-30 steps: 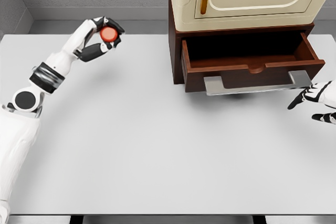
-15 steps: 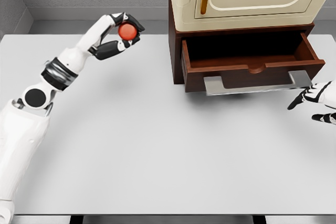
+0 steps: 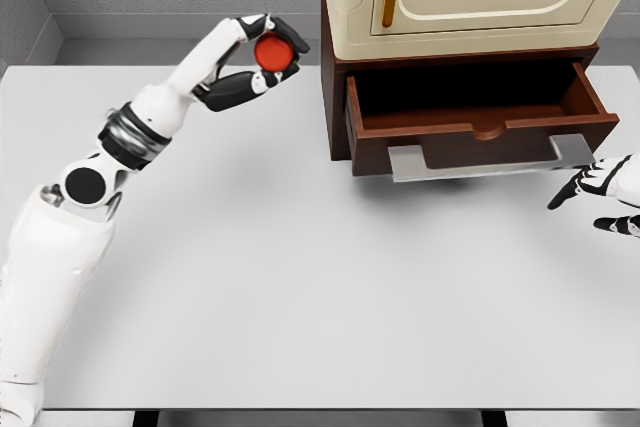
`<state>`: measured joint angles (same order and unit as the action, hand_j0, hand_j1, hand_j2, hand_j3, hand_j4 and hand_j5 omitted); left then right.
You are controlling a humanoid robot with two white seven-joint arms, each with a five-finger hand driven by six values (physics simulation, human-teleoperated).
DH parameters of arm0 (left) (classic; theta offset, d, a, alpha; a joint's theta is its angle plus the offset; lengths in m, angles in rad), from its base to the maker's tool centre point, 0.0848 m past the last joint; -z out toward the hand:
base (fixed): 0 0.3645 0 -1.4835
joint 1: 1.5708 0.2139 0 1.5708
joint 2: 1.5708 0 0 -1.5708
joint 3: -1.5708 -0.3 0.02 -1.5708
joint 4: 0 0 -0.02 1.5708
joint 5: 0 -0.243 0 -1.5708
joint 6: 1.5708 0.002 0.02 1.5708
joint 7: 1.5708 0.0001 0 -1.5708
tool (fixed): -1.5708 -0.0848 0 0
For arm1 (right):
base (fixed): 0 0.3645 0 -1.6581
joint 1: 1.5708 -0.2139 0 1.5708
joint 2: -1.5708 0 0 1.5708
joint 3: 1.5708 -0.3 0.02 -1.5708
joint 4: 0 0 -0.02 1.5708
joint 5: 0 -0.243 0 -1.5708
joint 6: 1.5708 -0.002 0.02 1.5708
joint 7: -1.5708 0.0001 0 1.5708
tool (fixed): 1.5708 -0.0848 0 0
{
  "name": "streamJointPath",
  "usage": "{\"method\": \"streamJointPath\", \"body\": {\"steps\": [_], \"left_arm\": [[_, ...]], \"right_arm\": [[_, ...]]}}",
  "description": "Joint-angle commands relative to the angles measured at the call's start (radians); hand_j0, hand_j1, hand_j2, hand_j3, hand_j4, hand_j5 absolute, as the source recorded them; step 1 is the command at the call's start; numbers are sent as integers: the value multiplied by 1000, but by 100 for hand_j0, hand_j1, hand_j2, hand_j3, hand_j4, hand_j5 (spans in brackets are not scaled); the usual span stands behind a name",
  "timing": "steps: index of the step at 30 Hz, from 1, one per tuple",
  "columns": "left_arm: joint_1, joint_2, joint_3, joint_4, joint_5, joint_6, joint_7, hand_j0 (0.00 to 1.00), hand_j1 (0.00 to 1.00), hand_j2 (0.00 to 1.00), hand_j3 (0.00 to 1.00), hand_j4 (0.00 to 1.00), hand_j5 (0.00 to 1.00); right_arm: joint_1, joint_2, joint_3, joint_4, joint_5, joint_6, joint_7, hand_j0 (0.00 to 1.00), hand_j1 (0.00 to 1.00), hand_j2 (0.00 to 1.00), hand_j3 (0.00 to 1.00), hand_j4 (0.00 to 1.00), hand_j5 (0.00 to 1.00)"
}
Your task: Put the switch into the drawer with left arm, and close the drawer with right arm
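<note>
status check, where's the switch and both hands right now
Left hand shut on the red switch, held above the table left of the cabinet. Drawer open, looks empty. Right hand open at right edge, near drawer front. Path unobstructed.

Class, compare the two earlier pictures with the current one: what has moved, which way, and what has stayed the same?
The left robot hand, still gripping the red switch, has carried it rightward above the table, closer to the open drawer. Nothing was picked up or released. The drawer stays open, and the right robot hand stays at the right edge, fingers relaxed.
</note>
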<state>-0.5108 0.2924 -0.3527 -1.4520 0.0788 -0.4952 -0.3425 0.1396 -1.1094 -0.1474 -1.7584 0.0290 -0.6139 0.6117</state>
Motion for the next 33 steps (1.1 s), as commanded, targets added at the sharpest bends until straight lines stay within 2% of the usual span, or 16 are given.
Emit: {"method": "streamJointPath", "body": {"steps": [1,11,15,18,22,25,30,33], "left_arm": [[0,-12,0,-36,6,3,0,46,46,46,46,46,46],[11,-10,-29,-159,3,0,0,46,46,46,46,46,46],[-2,-25,-41,-149,-7,7,0,46,46,46,46,46,46],[-5,-59,-43,-148,-54,38,0,46,46,46,46,46,46],[-40,-84,-71,-126,-63,49,0,46,46,46,46,46,46],[-41,-119,-72,-125,-109,49,0,46,46,46,46,46,46],[-46,-164,-89,-90,-157,47,0,46,46,46,46,46,46],[-78,-180,-114,-39,-166,47,2,46,46,46,46,46,46]], "right_arm": [[0,-3,0,-1,-6,3,-1,68,68,68,68,68,68],[0,-3,0,-1,-6,3,-1,68,68,68,68,68,68],[0,-1,0,-1,-6,3,-1,68,68,68,68,68,68],[0,-1,0,0,-6,3,-1,68,68,68,68,68,68],[0,-1,0,0,-6,3,-1,68,68,68,68,68,68],[2,-1,0,0,-6,3,-1,68,68,68,68,68,68],[2,-3,0,-1,-6,3,-1,68,68,68,68,68,68],[2,-3,0,0,-6,3,-1,68,68,68,68,68,68]]}}
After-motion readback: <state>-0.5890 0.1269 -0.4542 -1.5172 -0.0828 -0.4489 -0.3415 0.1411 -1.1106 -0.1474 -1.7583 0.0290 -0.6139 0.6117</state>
